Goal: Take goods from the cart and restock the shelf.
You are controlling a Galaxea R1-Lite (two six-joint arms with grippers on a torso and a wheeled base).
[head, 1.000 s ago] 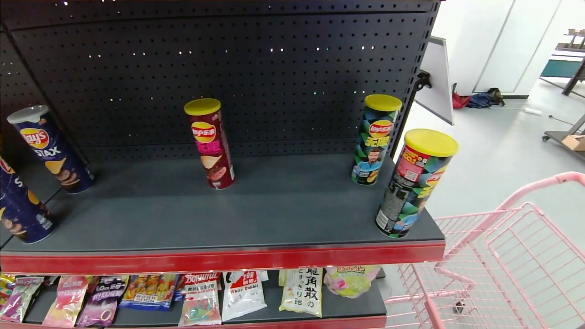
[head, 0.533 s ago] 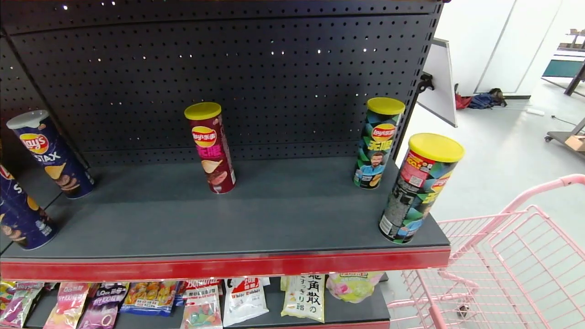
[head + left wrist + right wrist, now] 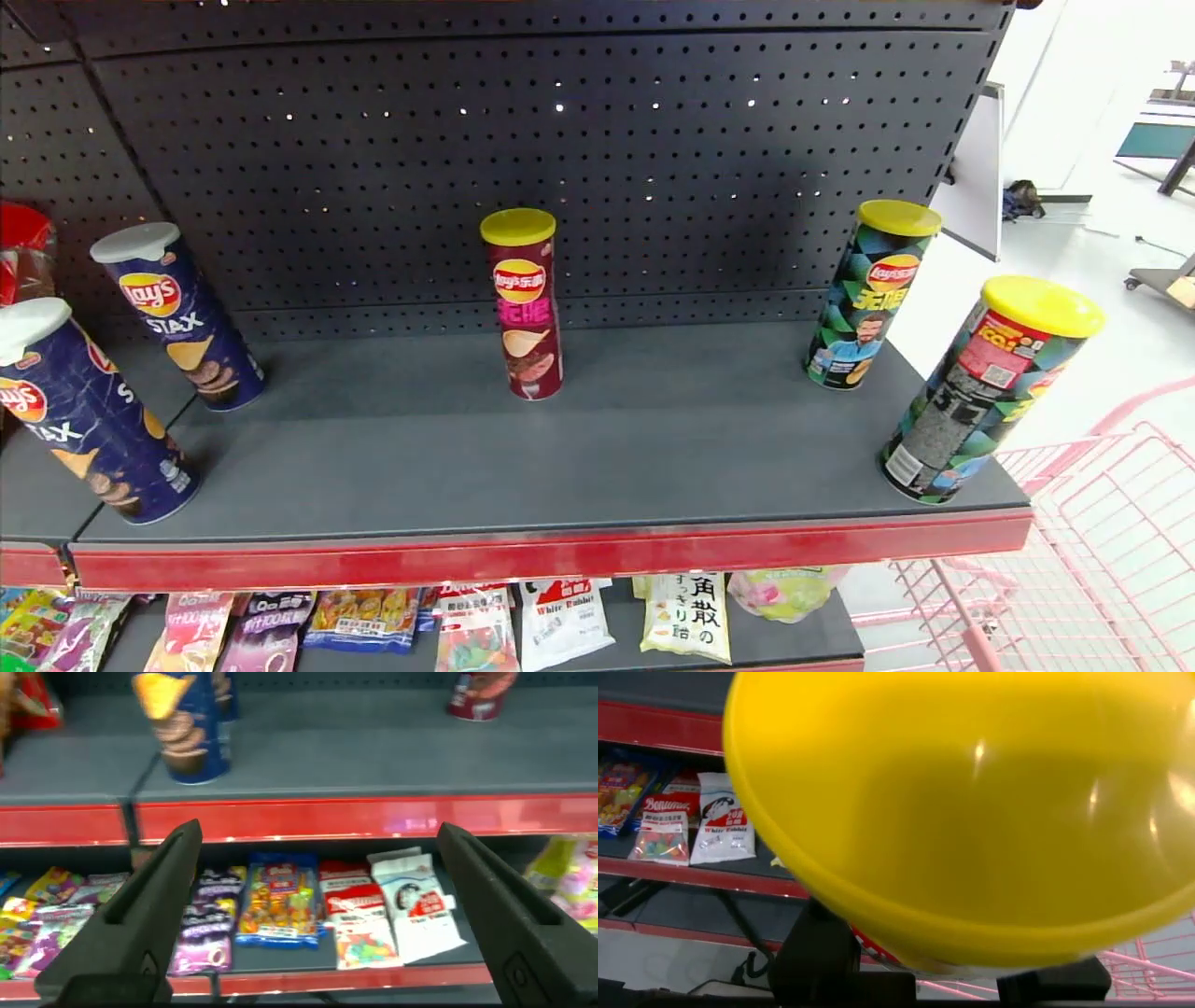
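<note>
can [image 3: 971, 803]: lid end facing the wrist camera, long axis running straight away from it
look: showing a glossy yellow lid
right pincer [image 3: 938, 978]: gripping can
left pincer [image 3: 318, 919]: gaping wide

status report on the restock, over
Left gripper open, empty. Right gripper shut on yellow-lidded cylindrical can. Green-patterned can stands at grey shelf's front right corner.

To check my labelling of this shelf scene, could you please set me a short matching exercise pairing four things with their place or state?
Things:
1 maroon can
2 white bag
3 pink cart
4 left gripper

Descriptions:
A open
B lying on the lower shelf
C standing at the back of the upper shelf, in the middle
D on the floor, to the right of both shelves

Pairs: 1-C, 2-B, 3-D, 4-A
</note>
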